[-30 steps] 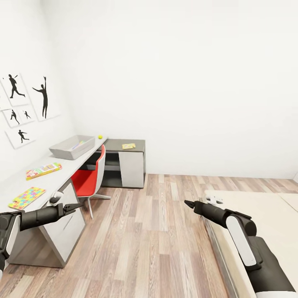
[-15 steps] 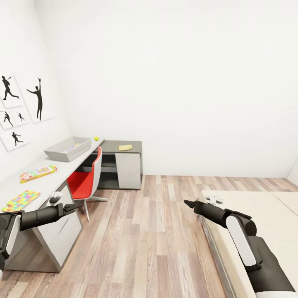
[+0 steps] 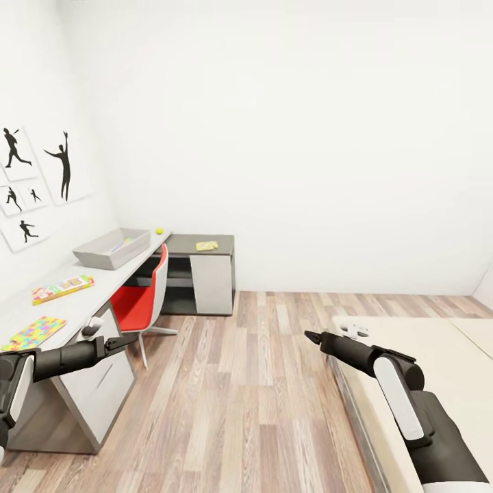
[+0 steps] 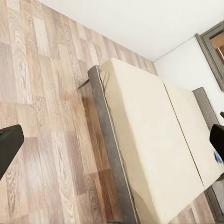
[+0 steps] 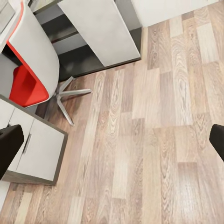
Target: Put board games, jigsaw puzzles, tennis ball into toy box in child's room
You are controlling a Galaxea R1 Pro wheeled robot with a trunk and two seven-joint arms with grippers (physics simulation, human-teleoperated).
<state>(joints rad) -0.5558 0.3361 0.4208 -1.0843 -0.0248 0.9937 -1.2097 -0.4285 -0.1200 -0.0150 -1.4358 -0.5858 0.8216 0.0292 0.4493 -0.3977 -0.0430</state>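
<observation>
Lettering on the toys is too small to read. Toy box (image 3: 111,248) sits far along the white table (image 3: 89,286), tennis ball (image 3: 159,231) beyond it, board game (image 3: 62,288) and jigsaw puzzle (image 3: 33,333) nearer. Left gripper (image 3: 122,340) and right gripper (image 3: 311,336) hang empty, fingers spread wide.

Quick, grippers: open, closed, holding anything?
Left gripper: open, empty.
Right gripper: open, empty.
</observation>
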